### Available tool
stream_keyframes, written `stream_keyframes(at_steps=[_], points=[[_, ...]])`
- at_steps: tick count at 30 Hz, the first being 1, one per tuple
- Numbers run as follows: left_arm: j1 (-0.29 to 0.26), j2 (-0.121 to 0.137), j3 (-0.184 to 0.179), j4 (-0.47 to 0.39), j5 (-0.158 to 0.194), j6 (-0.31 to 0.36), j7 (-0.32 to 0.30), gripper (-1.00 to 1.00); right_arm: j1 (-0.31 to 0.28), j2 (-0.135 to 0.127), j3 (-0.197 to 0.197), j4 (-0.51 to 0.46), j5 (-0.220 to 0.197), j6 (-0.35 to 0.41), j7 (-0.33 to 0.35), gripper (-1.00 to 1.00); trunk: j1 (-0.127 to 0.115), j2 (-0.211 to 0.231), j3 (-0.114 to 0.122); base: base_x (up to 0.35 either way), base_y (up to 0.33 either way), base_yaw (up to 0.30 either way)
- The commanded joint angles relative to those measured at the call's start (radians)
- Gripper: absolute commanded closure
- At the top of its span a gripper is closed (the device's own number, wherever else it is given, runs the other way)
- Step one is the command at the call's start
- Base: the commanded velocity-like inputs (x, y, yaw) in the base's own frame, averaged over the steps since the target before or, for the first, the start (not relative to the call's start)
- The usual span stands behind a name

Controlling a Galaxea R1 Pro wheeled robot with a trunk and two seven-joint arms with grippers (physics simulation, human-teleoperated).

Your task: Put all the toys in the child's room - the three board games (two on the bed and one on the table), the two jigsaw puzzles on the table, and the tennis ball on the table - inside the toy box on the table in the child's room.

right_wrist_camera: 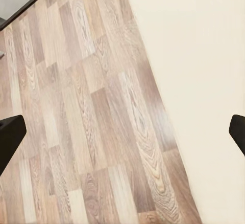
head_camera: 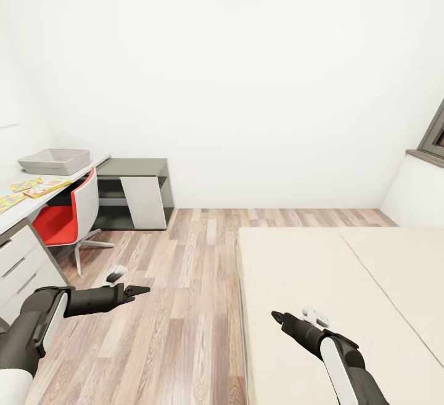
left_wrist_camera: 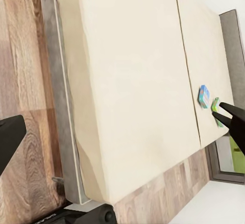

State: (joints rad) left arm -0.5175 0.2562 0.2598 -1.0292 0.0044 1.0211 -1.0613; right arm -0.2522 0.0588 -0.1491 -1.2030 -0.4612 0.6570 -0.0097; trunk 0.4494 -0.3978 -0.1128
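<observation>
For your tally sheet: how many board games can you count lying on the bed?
2. A blue board game and a green-edged board game lie side by side on the bed, near the headboard end; the green one is partly hidden by a pincer finger.

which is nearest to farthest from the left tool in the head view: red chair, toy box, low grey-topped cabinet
1. The red chair, just beyond the left tool, tucked at the white table.
2. The low grey-topped cabinet, farther back against the wall.
3. The toy box, on the table's far end; close to the cabinet's range, but looks slightly farther.

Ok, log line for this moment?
phase: transit | left gripper: open, empty | right gripper: open, empty | toy box: on table
</observation>
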Motion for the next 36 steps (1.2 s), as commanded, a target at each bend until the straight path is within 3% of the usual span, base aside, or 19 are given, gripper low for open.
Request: stream_keyframes(at_steps=[1, 24, 36], points=[[-0.001, 0.000, 0.001, 0.000, 0.000, 0.008, -0.003, -1.00, -0.001, 0.001, -0.003, -0.001, -0.005, 0.006, -0.001, -1.00, 0.001, -0.002, -0.002, 0.000, -0.003, 0.001], [-0.001, 0.000, 0.001, 0.000, 0.000, 0.008, -0.002, -1.00, -0.001, 0.001, -0.003, -0.001, -0.005, 0.006, -0.001, -1.00, 0.001, -0.002, -0.002, 0.000, -0.016, 0.000], [-0.001, -0.002, 0.001, 0.000, 0.000, 0.008, -0.002, -1.00, -0.001, 0.001, -0.003, -0.001, -0.005, 0.006, -0.001, -1.00, 0.001, -0.002, -0.002, 0.000, -0.158, 0.000]])
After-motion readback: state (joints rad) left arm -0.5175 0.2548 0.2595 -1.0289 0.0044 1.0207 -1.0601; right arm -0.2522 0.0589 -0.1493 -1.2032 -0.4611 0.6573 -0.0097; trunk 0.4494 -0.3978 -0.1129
